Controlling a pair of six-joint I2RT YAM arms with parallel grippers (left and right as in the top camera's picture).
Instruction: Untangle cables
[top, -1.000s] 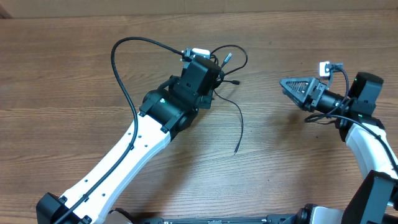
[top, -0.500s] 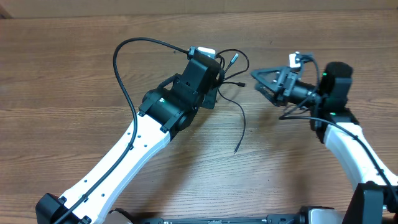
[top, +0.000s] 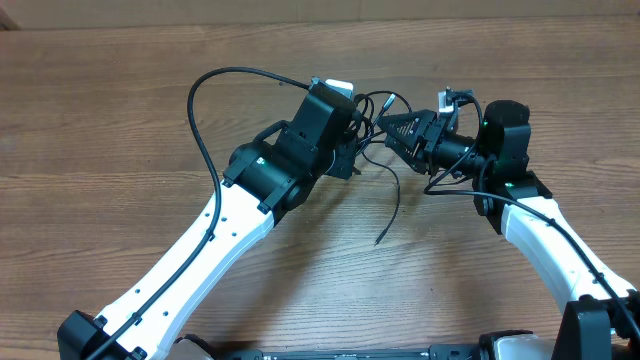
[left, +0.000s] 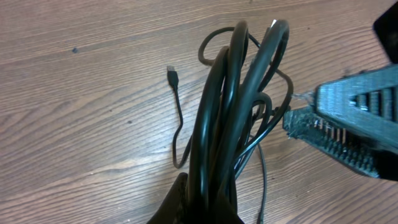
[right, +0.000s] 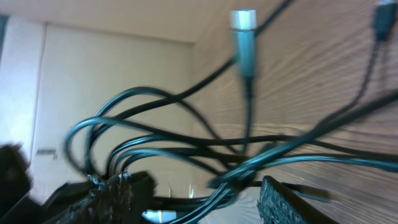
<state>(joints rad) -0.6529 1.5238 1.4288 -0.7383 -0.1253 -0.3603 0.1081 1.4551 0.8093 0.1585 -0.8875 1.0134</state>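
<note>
Cables (left: 214, 124) bunch in clamped left jaws (right jaws parted around strands) above wooden table (top: 100, 100).

a bunch of cables (top: 372, 105) sits toward the back of the table (top: 120, 90), between two grippers. the left gripper (left: 202, 211) is at its left and the right gripper (top: 390, 128) at its right, with strands passing between the right one's fingers (right: 112, 190). one loose end trails forward on the table.
</note>
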